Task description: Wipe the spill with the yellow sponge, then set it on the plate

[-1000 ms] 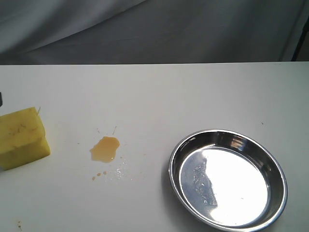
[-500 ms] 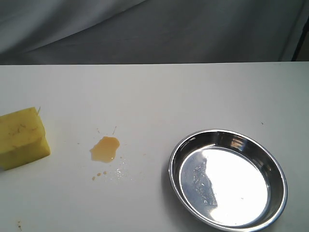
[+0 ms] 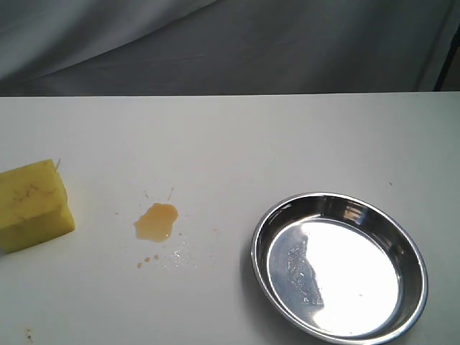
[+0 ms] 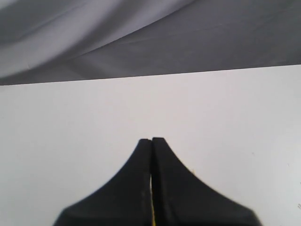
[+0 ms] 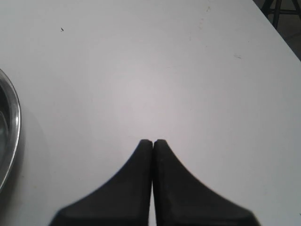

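Note:
The yellow sponge [image 3: 34, 204] lies on the white table [image 3: 237, 136] at the far left edge of the exterior view. To its right sits the amber spill [image 3: 156, 221], with tiny droplets below it. The steel plate [image 3: 338, 265] rests at the lower right, with nothing in it. Neither arm shows in the exterior view. My left gripper [image 4: 151, 140] is shut, its black fingers pressed together over bare table; a thin yellow sliver shows low between them. My right gripper [image 5: 153, 141] is shut over bare table, with the plate's rim [image 5: 14, 117] off to one side.
A grey cloth backdrop [image 3: 230, 43] hangs behind the table's far edge. The table's edge and a dark stand [image 5: 282, 12] show in the right wrist view. A few small dark specks dot the tabletop.
A dark bit of the left arm at the exterior view's left edge one second ago has gone out of sight. The sponge, spill and plate have not moved.

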Controlling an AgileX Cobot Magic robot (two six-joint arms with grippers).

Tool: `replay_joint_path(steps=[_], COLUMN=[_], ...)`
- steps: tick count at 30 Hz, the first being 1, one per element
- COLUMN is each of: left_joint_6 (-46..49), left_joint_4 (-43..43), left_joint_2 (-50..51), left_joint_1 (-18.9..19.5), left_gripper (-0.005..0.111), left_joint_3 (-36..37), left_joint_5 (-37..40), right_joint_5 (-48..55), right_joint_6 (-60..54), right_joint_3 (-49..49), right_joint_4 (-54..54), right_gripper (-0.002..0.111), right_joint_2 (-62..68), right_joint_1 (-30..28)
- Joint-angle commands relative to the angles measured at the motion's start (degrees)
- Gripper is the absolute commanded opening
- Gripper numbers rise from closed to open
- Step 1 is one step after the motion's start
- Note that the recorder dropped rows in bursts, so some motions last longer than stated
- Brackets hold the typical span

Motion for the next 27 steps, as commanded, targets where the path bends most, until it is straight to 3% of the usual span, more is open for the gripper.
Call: replay_joint_path(steps=[1,5,14,27], left_joint_6=[-0.4,0.7,4.2,-0.4], left_joint_4=[-0.1,-0.1,1.9,-0.1], left_joint_2=[0.1,0.1,-1.9,-25.4], left_joint_1=[0.1,-0.1,-8.7,-10.3], left_gripper=[0.0,0.0,0.0,0.0], left_joint_3=[0.4,1.6,0.9,0.4], left_joint_5=[0.0,0.9,-3.2,-3.9], right_joint_5=[-0.9,-0.9,-0.9,-0.9], right_joint_6=[0.3,0.3,0.3,0.3], right_joint_3=[0.2,0.2,0.2,0.2], right_joint_4=[-0.2,-0.2,-0.2,-0.2], right_gripper=[0.0,0.0,0.0,0.0], right_joint_2=[0.1,0.1,0.1,0.1], right_joint_1=[-0.4,-0.4,-0.4,-0.4])
